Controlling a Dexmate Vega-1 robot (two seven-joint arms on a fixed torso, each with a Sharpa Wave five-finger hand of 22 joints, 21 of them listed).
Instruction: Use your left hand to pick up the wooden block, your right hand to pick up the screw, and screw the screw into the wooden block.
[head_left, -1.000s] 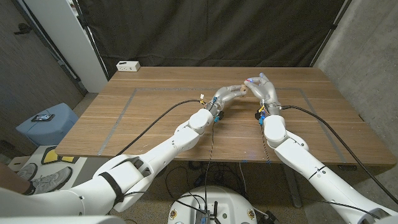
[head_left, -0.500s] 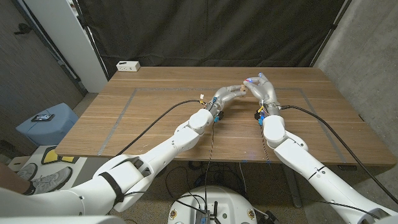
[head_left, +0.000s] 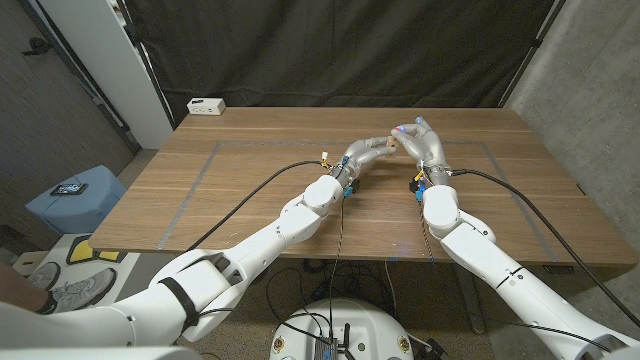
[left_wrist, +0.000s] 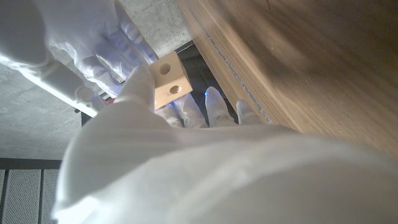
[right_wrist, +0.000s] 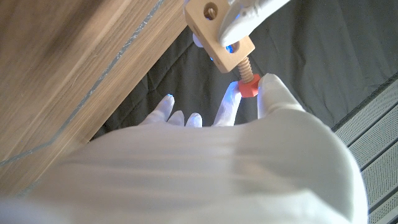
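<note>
Occluded, cropped and unresolved regions at the meeting point of the two hands.
In the head view the pale rectangular wooden block is a small speck between the left hand and the right hand, its holes too small to tell. In the right wrist view the orange-headed threaded wooden screw has its tip hidden inside the block, which the picture's edge cuts off. In the left wrist view the left hand is a blur covering part of the block.
</note>
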